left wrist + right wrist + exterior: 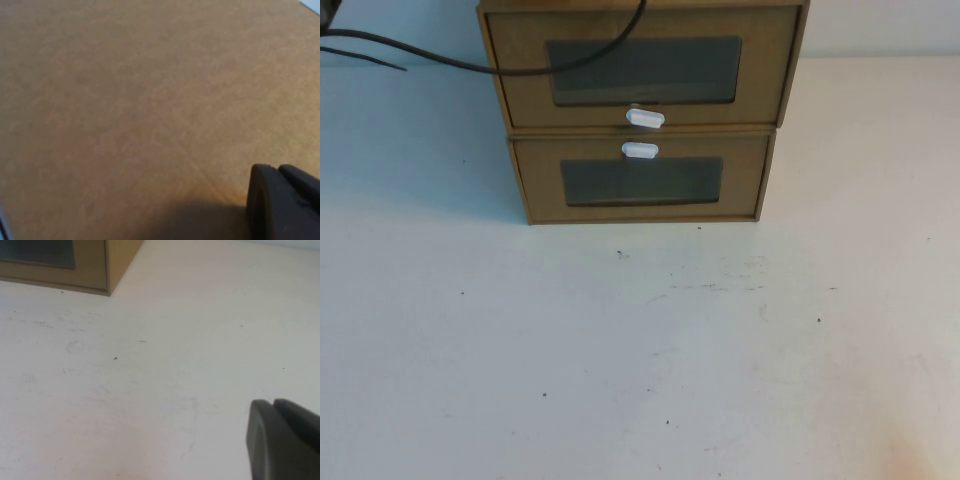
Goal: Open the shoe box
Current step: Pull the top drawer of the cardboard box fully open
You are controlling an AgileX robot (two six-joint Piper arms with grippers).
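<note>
The right gripper [275, 412] hung over the surface [165, 390], fingers closed on nothing, the stacked shoe boxes [770, 100] well ahead of them, while the left gripper [276, 172], its grip unreadable, hovered close to a cardboard panel [125, 100], perhaps bracing the stack.

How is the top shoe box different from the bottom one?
The top shoe box has its white handle low on its front; the bottom shoe box has its handle high. A black cable crosses the top box, not the bottom one. Both are brown with dark windows. Left gripper hovers over cardboard; right gripper, shut, over the table.
</note>
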